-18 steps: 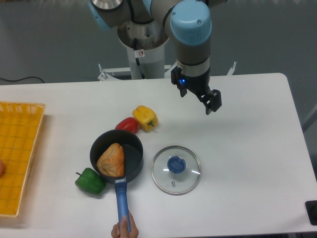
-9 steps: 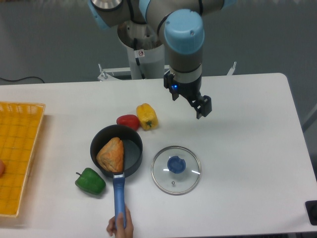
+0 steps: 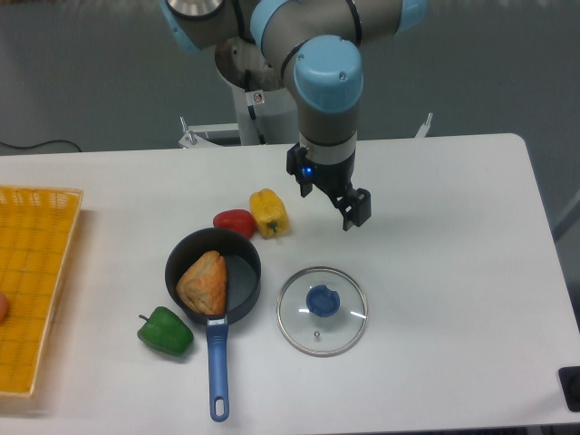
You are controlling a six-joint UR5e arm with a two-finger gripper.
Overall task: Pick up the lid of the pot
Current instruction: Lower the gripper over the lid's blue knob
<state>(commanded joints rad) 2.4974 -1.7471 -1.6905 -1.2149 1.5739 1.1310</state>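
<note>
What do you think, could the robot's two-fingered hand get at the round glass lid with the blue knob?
Probably yes. The hand hangs open beyond the lid, nothing covers the knob, and the round black pan sits off to one side.

White table (image 3: 453,344) takes most of view, looks bright under soft light. Far edge runs almost straight across; right edge slants outward toward camera. Behind is plain dark grey surface (image 3: 82,72), wall or floor, cannot tell which. Thin black cable (image 3: 56,141) bends at left, near far table edge.
</note>
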